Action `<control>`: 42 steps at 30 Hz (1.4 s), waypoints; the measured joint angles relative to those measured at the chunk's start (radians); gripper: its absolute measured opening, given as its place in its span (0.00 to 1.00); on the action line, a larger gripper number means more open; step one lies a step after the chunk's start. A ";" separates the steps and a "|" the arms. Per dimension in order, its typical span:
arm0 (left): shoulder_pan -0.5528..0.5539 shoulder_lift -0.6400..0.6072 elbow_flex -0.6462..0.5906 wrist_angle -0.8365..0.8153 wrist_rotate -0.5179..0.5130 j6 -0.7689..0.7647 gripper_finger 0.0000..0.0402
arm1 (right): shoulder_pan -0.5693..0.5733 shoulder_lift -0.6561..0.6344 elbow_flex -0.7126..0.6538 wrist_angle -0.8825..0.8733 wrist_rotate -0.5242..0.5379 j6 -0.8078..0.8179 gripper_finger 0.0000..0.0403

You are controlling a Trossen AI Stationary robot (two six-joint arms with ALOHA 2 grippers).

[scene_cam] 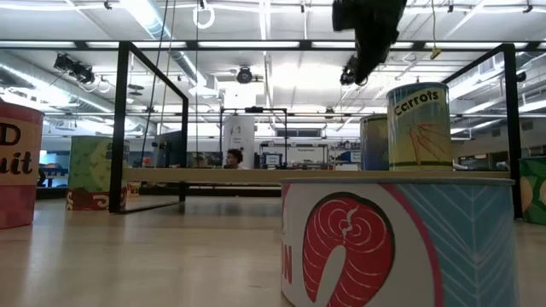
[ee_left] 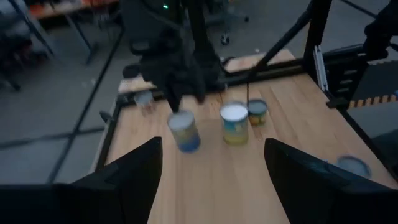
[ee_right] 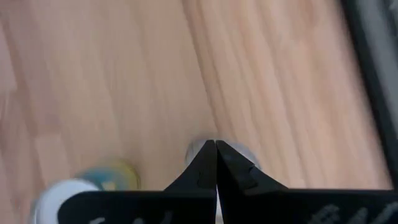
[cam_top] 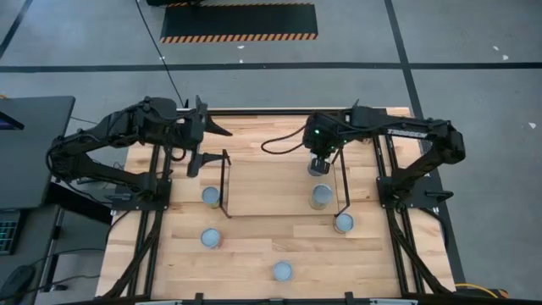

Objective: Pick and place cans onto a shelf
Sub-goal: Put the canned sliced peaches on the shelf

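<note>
1. Salmon-label can [scene_cam: 397, 243] fills the low view's foreground, standing on the table [cam_top: 254, 254].
2. Carrots can [scene_cam: 419, 126] and a second can [cam_top: 318, 166] stand on the shelf [cam_top: 279, 182], near its right wire frame [cam_top: 343, 182]; five others lie scattered on the table.
3. Right gripper [cam_top: 319, 161] hovers above them, fingers pressed together, holding nothing.
4. Left gripper [cam_top: 201, 140] waits beside the shelf's left end, fingers apart.
5. Cans look rigid, smooth, probably slippery; grip mid-label.
6. Shelf centre is open; wire frames crowd both ends.

Grey floor [cam_top: 474, 51] around my table, crossed by dark lines; a black mat with orange-striped edges [cam_top: 239, 22] lies beyond. Ceiling strip lights [scene_cam: 153, 19] glow bright. A person [scene_cam: 232, 158] sits at distant desks.
</note>
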 joint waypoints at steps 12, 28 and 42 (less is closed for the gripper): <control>0.057 0.000 0.000 0.092 -0.029 -0.043 0.71 | 0.314 -0.064 -0.037 0.156 0.163 0.150 0.00; 0.100 0.000 0.000 0.089 -0.133 -0.043 0.71 | 0.847 -0.053 -0.033 0.152 0.186 0.517 0.01; 0.100 0.002 0.000 0.101 -0.133 -0.043 0.71 | 1.121 0.173 -0.038 -0.118 0.190 1.298 0.36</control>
